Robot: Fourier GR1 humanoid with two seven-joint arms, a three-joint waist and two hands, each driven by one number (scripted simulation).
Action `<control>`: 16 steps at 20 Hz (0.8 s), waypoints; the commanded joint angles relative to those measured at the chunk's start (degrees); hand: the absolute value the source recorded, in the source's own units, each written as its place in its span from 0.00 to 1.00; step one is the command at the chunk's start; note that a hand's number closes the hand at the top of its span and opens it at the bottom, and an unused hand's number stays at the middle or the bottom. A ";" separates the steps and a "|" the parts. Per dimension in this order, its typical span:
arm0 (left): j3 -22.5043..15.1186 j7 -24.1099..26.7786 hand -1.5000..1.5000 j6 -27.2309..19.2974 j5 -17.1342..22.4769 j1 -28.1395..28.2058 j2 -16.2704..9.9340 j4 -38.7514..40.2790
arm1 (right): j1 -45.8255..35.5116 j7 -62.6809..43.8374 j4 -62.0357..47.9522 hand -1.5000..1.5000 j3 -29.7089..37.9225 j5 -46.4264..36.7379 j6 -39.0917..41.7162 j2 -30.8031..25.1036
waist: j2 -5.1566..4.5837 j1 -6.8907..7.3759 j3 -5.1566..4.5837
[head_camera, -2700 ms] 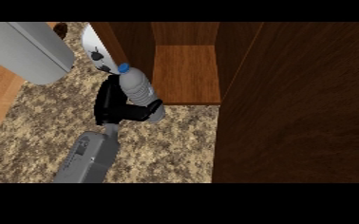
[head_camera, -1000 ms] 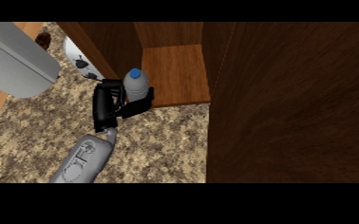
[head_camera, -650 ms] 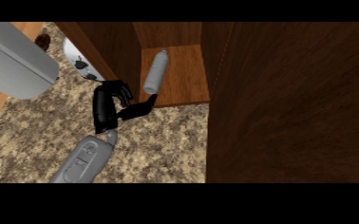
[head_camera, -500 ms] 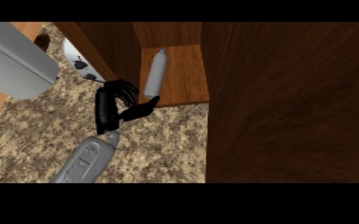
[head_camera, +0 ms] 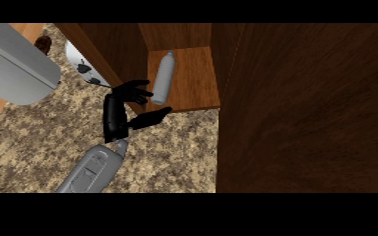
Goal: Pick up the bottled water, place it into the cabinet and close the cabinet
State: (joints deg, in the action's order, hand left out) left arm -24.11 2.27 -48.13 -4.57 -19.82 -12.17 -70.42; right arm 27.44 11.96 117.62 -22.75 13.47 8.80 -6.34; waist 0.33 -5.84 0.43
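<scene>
Wooden cabinet (head_camera: 192, 82) interior is visible from above, with the bottled water (head_camera: 162, 77) lying on its side on the cabinet floor, along the left inner wall, cap end pointing toward the back. Bottle is fully inside, base end near the front edge of the shelf.

One robot hand (head_camera: 127, 106) shows, on a grey forearm coming up from the lower left. Which side it belongs to isn't clear from this view alone; it sits left of centre. It's spread wide and holding nothing: upper fingers reach to just beside the bottle's base, thumb stretches along the shelf's front lip below. Can't tell if fingertips touch the bottle.

Cabinet door (head_camera: 295, 110) stands open, filling the right side. Granite-pattern table (head_camera: 162, 155) lies under the arm. Grey appliance (head_camera: 26, 67) at upper left, white plate (head_camera: 81, 62) partly hidden behind the cabinet's left wall.
</scene>
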 commanded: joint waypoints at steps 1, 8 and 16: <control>6.41 -4.24 0.00 5.56 2.94 -16.19 -0.11 11.13 | 1.70 0.04 0.79 0.00 0.54 0.39 0.20 -0.96 | -1.75 -1.45 -0.52; 7.85 5.31 0.00 10.74 10.97 -14.23 2.64 5.43 | 0.62 1.15 0.38 0.00 0.69 0.09 -0.16 -0.08 | -1.56 0.28 -0.69; 11.05 13.64 0.00 21.34 19.71 -13.45 2.68 4.58 | 2.50 1.75 1.82 0.00 1.48 -0.63 -1.50 -0.27 | -1.01 1.89 -0.59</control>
State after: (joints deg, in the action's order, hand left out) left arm -20.14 14.56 -32.68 10.35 -19.99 -10.01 -70.42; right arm 28.37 13.39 118.16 -22.28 12.47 7.50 -5.86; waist -0.30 -3.30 -0.25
